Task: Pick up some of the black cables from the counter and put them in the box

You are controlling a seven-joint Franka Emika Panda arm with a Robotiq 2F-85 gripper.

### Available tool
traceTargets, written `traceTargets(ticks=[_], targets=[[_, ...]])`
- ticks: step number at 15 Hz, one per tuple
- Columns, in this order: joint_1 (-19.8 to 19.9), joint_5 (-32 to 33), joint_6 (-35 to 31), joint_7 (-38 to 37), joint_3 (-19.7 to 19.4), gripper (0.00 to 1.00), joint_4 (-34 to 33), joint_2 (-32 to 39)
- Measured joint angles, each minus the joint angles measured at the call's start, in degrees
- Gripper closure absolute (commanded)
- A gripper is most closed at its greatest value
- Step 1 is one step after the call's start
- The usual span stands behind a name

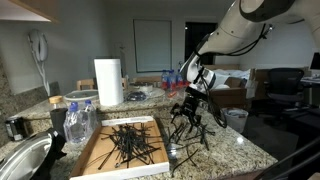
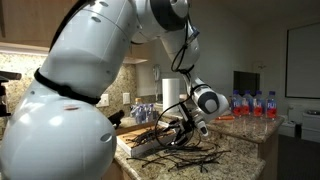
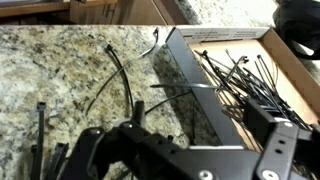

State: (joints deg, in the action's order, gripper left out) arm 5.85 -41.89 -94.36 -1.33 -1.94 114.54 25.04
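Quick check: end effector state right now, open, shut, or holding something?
End effector: open, jaws wide apart, gripping nothing, above loose black cables on the counter beside the box.

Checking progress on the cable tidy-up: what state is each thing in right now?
gripper: open, nothing held, low at the loose tangle.
black cables on the counter: loose tangle beside the box.
black cables in the box: lying loose inside.
box: open-topped, flat on the counter, partly filled.
paper towel roll: standing upright.
water bottles: standing upright.
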Motion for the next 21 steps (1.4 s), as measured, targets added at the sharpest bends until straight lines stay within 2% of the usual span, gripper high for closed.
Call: traceTargets(ticks=[4, 7, 11, 15, 19, 21], targets=[[-0.1, 0.0, 5.8, -4.2, -0.2, 0.00, -3.0, 2.5], [-0.1, 0.0, 5.3, -7.6, -1.2, 0.00, -5.6, 4.9], [-1.2, 0.0, -5.8, -12.4, -2.4, 0.00, -6.5, 5.9], [-4.5, 0.0, -18.1, -17.1, -2.4, 0.00, -6.4, 6.0], [-6.0, 0.1, -20.8, -21.3, -2.2, 0.02, -6.8, 7.4], [-5.9, 0.1, -20.3, -23.7, -2.3, 0.15, -7.1, 8.2]])
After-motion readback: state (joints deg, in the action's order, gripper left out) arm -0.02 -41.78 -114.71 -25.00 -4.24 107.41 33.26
